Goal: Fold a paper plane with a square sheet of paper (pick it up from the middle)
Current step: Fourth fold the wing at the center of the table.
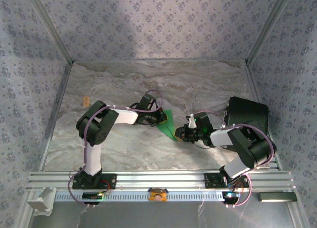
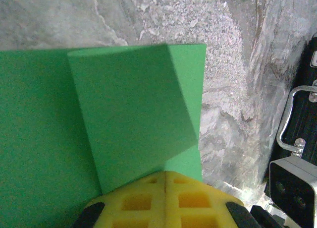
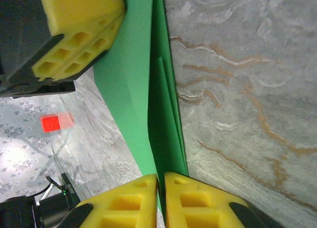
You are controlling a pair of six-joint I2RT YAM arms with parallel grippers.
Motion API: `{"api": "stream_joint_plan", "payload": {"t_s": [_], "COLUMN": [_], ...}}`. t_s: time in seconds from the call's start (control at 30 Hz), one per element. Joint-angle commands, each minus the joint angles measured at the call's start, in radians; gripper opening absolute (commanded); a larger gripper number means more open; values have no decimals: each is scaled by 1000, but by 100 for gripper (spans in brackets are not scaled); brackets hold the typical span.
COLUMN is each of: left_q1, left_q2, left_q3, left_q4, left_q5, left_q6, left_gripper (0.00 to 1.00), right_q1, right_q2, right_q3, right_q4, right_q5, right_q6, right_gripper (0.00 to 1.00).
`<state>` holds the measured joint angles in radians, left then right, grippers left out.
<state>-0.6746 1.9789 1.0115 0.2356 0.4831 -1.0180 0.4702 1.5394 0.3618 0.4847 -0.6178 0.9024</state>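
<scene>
Table, left tool, right tool pinching paper

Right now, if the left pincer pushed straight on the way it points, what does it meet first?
The folded green paper it seems to pinch; the left pincer points along it. Past the paper's far edge, probably bare table.

On the marble counter the green paper is near the middle. The left tool meets its left edge, the right tool its lower corner. A black case stands at the right.
</scene>
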Motion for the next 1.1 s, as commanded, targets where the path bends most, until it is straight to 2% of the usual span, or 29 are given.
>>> {"api": "stream_joint_plan", "payload": {"t_s": [0.0,0.1,0.3,0.4,0.53,0.7,0.77,1.07], "left_q1": [-3,-2,-3,-3,-3,-3,-3,-3], "left_q2": [41,39,38,40,38,38,39,40], "left_q3": [-11,-16,-15,-14,-17,-20,-20,-23], "left_q4": [-64,-58,-62,-61,-58,-53,-52,-48], "left_q5": [-23,-28,-28,-26,-25,-27,-27,-28], "left_q6": [16,12,13,13,11,9,9,9], "left_gripper": [0,0,0,0,0,0,0,0], "right_q1": [6,6,2,4,7,2,3,0], "right_q2": [5,6,-27,-39,-52,-61,-62,-92], "right_q3": [3,-7,-11,3,-6,-23,-24,-24], "right_q4": [-58,-64,-88,-145,-179,-187,-187,-243], "right_q5": [-11,-24,-22,-15,-2,6,-1,3], "right_q6": [-26,-30,-38,-63,-76,-90,-92,-105], "right_gripper": [10,9,17,18,14,5,5,14]}}
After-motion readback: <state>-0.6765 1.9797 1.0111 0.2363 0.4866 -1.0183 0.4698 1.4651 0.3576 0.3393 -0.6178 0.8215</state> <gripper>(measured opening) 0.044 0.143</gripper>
